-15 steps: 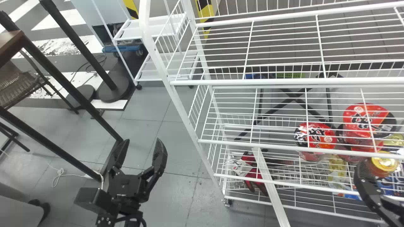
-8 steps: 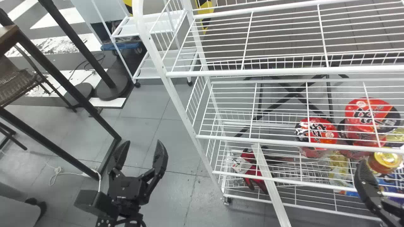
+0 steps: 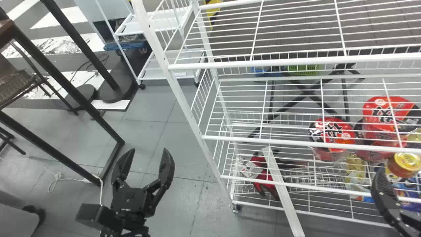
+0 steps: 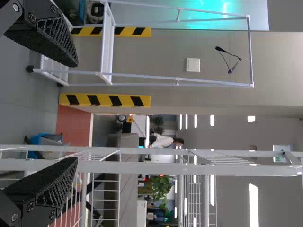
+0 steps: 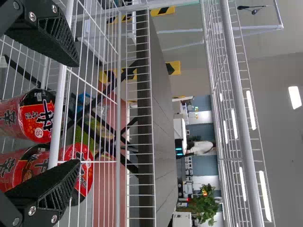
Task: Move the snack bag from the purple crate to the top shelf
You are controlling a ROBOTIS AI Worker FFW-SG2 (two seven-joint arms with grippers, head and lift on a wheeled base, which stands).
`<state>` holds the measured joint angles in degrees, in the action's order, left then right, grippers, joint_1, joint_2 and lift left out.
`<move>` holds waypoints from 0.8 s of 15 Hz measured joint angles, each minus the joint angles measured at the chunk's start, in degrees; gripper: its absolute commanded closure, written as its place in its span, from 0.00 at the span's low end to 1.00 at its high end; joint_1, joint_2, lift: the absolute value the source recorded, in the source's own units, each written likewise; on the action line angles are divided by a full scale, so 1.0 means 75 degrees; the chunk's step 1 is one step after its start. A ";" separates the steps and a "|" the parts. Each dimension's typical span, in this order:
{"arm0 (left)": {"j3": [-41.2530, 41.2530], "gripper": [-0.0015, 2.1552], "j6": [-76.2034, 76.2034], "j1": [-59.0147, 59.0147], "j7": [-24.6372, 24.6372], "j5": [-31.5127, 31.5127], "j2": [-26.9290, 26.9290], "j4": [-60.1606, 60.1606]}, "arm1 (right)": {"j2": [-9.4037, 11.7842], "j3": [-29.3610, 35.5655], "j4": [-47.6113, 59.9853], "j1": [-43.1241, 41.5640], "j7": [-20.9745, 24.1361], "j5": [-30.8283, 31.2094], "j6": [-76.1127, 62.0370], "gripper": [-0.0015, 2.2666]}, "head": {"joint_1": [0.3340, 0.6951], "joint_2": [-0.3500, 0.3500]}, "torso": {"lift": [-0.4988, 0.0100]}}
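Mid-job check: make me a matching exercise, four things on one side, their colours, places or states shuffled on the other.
1. left gripper
2. round packs
3. jar
4. slanting bar

A. red and black
B. white, across the lower front of the rack
C. open, over the floor left of the rack
D. topped with a yellow lid

Pairs: 1-C, 2-A, 3-D, 4-B
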<state>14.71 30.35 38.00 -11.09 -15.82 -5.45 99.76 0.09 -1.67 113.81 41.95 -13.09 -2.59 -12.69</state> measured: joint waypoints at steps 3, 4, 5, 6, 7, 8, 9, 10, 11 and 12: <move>-0.0014 0.05 0.0030 0.0009 -0.0002 0.0000 0.0001 -0.0031 | 0.0000 0.0009 0.0001 0.0035 -0.0003 -0.0005 -0.0064 0.04 | 1.00 0.97 | 0.38; -0.0019 0.05 0.0034 0.0009 -0.0001 0.0000 0.0001 -0.0035 | 0.0000 0.0012 0.0006 0.0045 -0.0021 -0.0008 -0.0111 0.04 | 1.00 0.97 | 0.37; -0.0028 0.05 0.0036 0.0009 0.0002 0.0000 0.0001 -0.0039 | 0.0000 0.0016 0.0009 0.0051 -0.0034 -0.0014 -0.0181 0.04 | 1.00 0.97 | 0.36; -0.0034 0.05 0.0037 0.0013 0.0002 0.0000 0.0001 -0.0042 | 0.0000 0.0019 0.0009 0.0053 -0.0036 -0.0022 -0.0223 0.04 | 1.00 0.96 | 0.36; -0.0037 0.05 0.0053 0.0033 0.0002 0.0000 0.0001 -0.0042 | 0.0000 0.0018 0.0000 0.0053 -0.0041 -0.0037 -0.0243 0.04 | 1.00 0.96 | 0.35; -0.0038 0.05 0.0098 0.0065 0.0002 0.0000 0.0001 -0.0041 | 0.0000 0.0015 -0.0022 0.0044 -0.0052 -0.0051 -0.0249 0.04 | 1.00 0.97 | 0.34; -0.0039 0.05 0.0133 0.0088 0.0002 0.0000 0.0001 -0.0031 | 0.0000 0.0013 -0.0041 0.0025 -0.0058 -0.0065 -0.0246 0.04 | 1.00 0.97 | 0.33; -0.0039 0.05 0.0147 0.0096 0.0005 0.0000 0.0002 -0.0027 | 0.0000 0.0012 -0.0050 0.0011 -0.0059 -0.0074 -0.0241 0.04 | 1.00 0.97 | 0.33; -0.0039 0.05 0.0152 0.0101 0.0012 0.0000 0.0002 -0.0026 | 0.0000 0.0012 -0.0055 -0.0003 -0.0057 -0.0078 -0.0237 0.04 | 1.00 0.97 | 0.32; -0.0039 0.05 0.0153 0.0102 0.0014 0.0000 0.0002 -0.0025 | 0.0000 0.0012 -0.0057 -0.0010 -0.0055 -0.0080 -0.0234 0.04 | 1.00 0.97 | 0.31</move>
<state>14.41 31.50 38.76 -10.98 -15.82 -5.44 99.58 0.09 -1.58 113.38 41.88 -13.51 -3.19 -14.44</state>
